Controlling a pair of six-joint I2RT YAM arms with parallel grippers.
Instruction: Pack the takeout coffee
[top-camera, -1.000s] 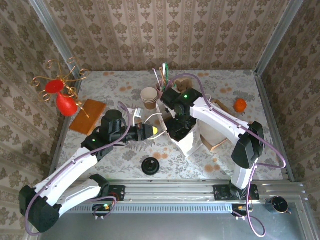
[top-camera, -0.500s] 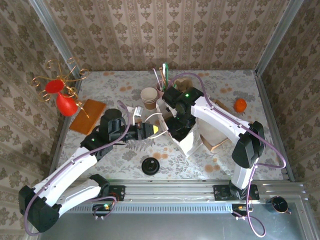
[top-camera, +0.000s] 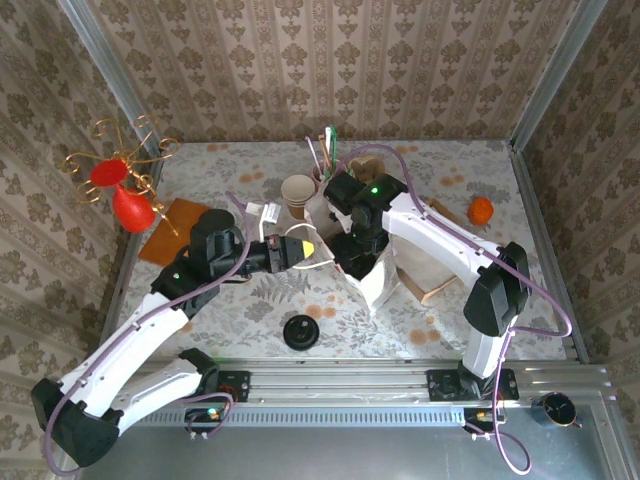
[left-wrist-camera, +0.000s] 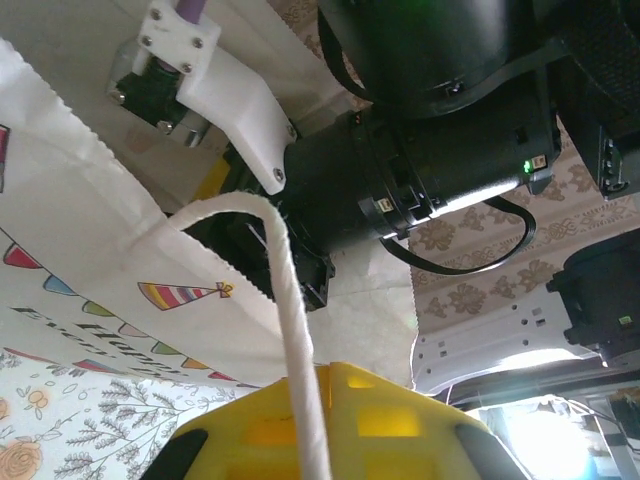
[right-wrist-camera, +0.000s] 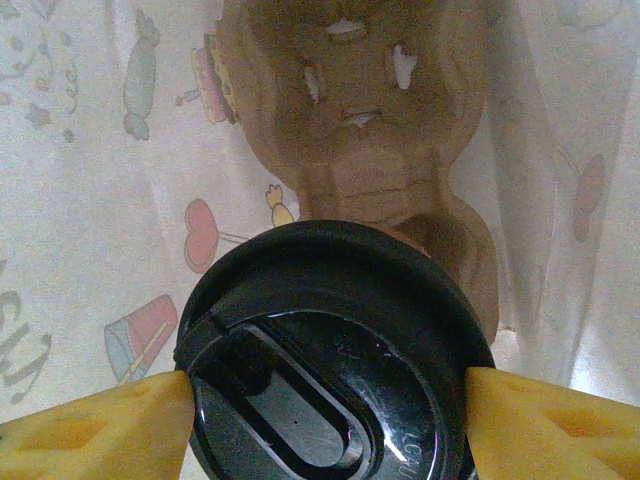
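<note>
Inside the white paper bag (right-wrist-camera: 90, 150), the right end effector (right-wrist-camera: 325, 400) pinches the takeout coffee (right-wrist-camera: 330, 340) by its black lid at 3 and 9 o'clock. The lid hides the cup body, and a brown pulp carrier (right-wrist-camera: 360, 130) lies at 12 o'clock. The left end effector (left-wrist-camera: 315, 430), cut off at 6 o'clock, is pressed together on the bag's rope handle (left-wrist-camera: 285, 290).

Three walls (top-camera: 330, 60) papered in beige damask stripes stand around me, with a grey metal post (top-camera: 103, 70) at each far corner. The table (top-camera: 450, 160) under me wears a pale floral cloth (printed with orange flowers). An aluminium rail (top-camera: 340, 383) runs along its near edge.
</note>
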